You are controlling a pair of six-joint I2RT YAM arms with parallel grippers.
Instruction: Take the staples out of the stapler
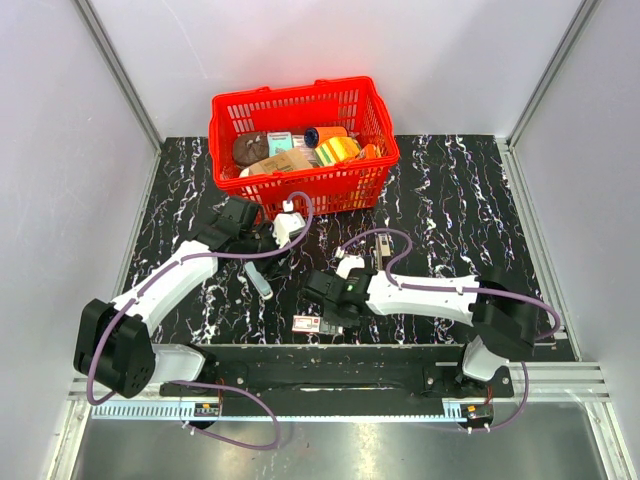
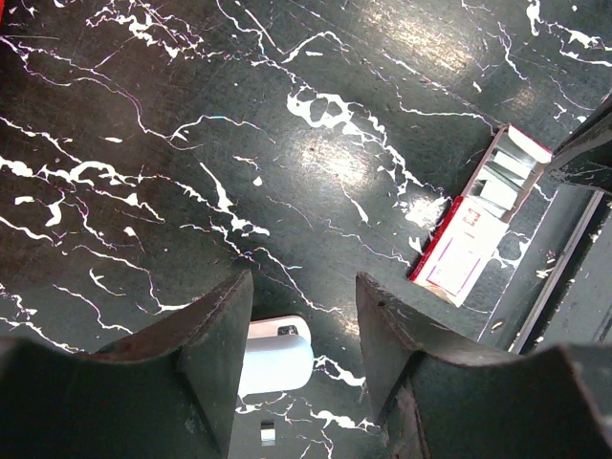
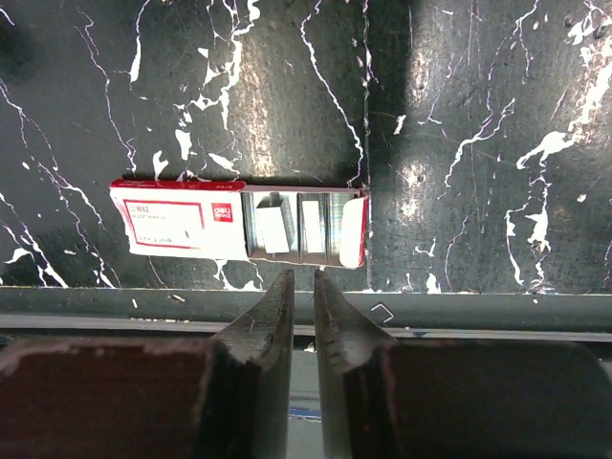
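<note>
The stapler [image 1: 258, 278], a slim pale bar, lies on the black marbled table just in front of my left gripper [image 1: 262, 250]. In the left wrist view its rounded end [image 2: 277, 356] shows low between my open fingers [image 2: 215, 335], untouched. A tiny metal piece [image 2: 269, 435] lies beside it. My right gripper [image 3: 304, 282] has its fingers almost together with nothing between them. It hovers over the near table edge just in front of the flat white-and-red box [image 3: 239, 225]. One loose staple [image 3: 381, 311] lies on the rail nearby.
The red basket [image 1: 232, 170] with several items stands at the back centre. The white-and-red box [image 1: 307, 323] is slid open, with staple strips inside, and also shows in the left wrist view [image 2: 469, 239]. A slim grey strip [image 1: 383, 250] lies behind the right arm.
</note>
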